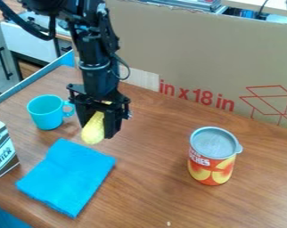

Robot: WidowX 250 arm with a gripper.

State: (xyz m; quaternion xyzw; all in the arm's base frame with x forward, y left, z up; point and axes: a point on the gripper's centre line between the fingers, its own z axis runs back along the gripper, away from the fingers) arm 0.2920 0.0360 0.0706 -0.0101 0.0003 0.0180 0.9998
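Observation:
My gripper [102,127] hangs down left of centre, shut on a yellow object [94,129] that is wider at its lower end, its upper part between the two fingers. Just in front of and below the held object lies a folded blue cloth [67,177]. A turquoise cup [46,112] stands upright to the left of the gripper, its handle facing the gripper. Whether the yellow object touches the table is hard to tell.
A can [211,171] with a grey lid and peach pictures stands upright on the wooden table [152,178] at the right. A milk carton [2,149] stands at the left edge. A tall cardboard panel [187,49] runs along the back.

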